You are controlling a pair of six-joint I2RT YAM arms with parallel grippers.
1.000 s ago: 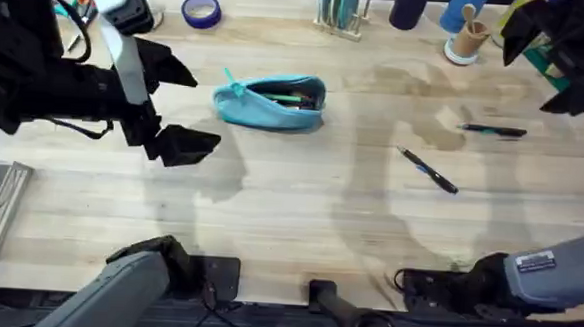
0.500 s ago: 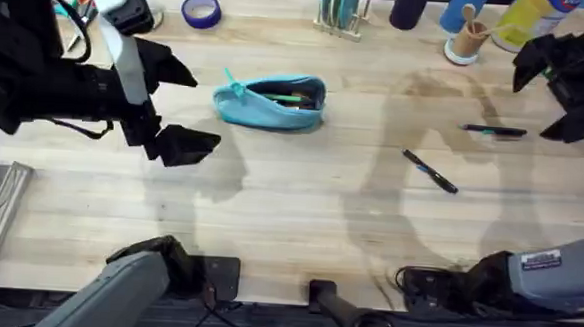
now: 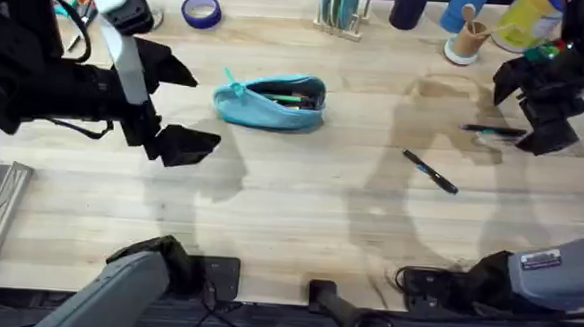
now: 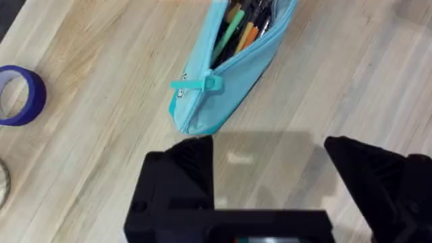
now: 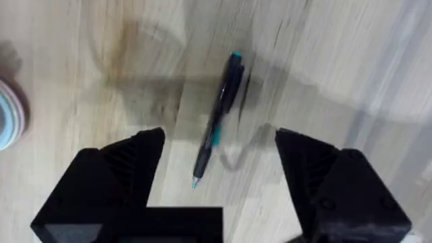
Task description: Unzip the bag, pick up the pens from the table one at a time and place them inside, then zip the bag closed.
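Over the last second the right gripper (image 3: 535, 108) has dropped from the table's (image 3: 299, 214) far corner to hover, fingers spread, over the far pen (image 5: 219, 115), ready to grasp. The left gripper (image 3: 175, 107) waits open beside the unzipped turquoise pouch (image 3: 270, 102); another pen (image 3: 430, 172) lies nearer.

Overhead: fixed above the arms' bases, looking down and forward across the table (image 3: 299, 214), whole worktop in frame. Left wrist: close, looking steeply down past own spread fingers (image 4: 182, 175) at the open bag (image 4: 229, 67), also seen from overhead (image 3: 270, 102). Right wrist: close, facing almost straight down at one pen (image 5: 217, 120), probably the far-right pen from overhead (image 3: 492, 130), though blurred there.
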